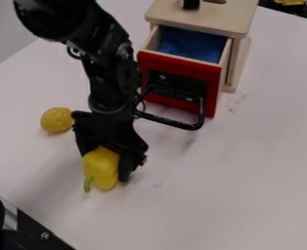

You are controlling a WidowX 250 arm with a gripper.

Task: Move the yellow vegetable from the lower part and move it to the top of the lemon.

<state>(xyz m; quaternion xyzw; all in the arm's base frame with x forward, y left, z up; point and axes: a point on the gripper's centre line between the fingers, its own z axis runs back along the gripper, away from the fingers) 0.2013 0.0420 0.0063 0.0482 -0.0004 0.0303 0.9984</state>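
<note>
Since everything I work among rests on one pale table (248,185), I judge that I can set things down almost wherever the job asks. My dark arm (107,63) slants in from the far left, leaning over the work so that my pincer points down at it. The wooden box (202,17) stands at the far side, its red-fronted drawer (208,83) pulled out toward the near side, with blue (192,44) inside and a black handle (176,122) jutting close to my wrist; I should lift with care there, lest I snag it. My pincer (106,163) is clamped about the yellow pepper (99,168), one finger to either side, gripping its fat body and leaving the green stem (87,183) free toward the near left. I take that hold to be the sound one, for the stem would give poor purchase. Smallest of the main things, the lemon (56,120) lies on the table, left and farther off, apart from the pepper. The open drawer marks my goal, so the carry, I judge, must go that way.
</note>
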